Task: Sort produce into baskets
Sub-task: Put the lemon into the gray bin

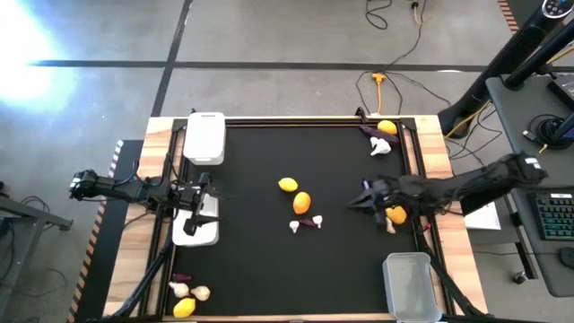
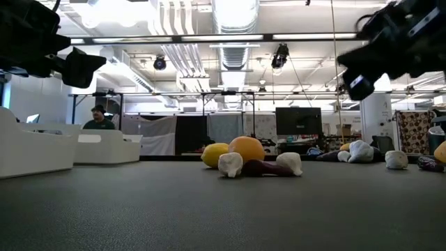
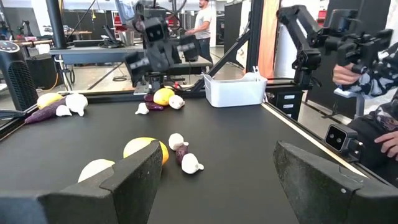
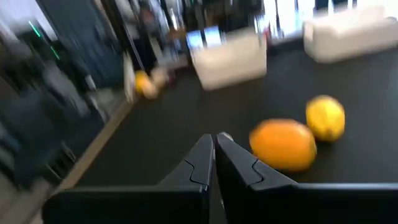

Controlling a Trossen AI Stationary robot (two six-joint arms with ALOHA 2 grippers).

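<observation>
Black table mat (image 1: 269, 260) fills the centre of the high view, wood-framed.

Baskets, three: a white tub (image 1: 204, 137) at upper left of the mat, a second white tub (image 1: 195, 229) at left-centre under the left arm, a clear greyish tub (image 1: 410, 285) at lower right.

Arms: left gripper (image 1: 203, 201) hangs over the left-centre tub, fingers spread wide, nothing between them. Right gripper (image 1: 362, 197) sits right of centre, low over the mat, fingers pressed together and empty; in its wrist view the tips point at an orange fruit (image 4: 283, 145) with a yellow lemon-like fruit (image 4: 326, 118) just beyond.

Produce: centre cluster is a yellow fruit (image 1: 288, 185), an orange fruit (image 1: 301, 203), two white garlic bulbs (image 1: 295, 226) and a purple eggplant piece (image 1: 311, 222), the last three touching. An orange piece (image 1: 395, 213) lies under the right arm. Upper right corner: yellow, purple and white pieces. Lower left corner: two garlic bulbs and a yellow fruit.

Judgement: the right arm is on approach to the centre cluster. It must spread its fingers before descending. Take the orange fruit across its narrow axis, clear of the yellow one beside it, so neither rolls. Round pieces will skid if nudged. Which tub takes which kind cannot be told.
</observation>
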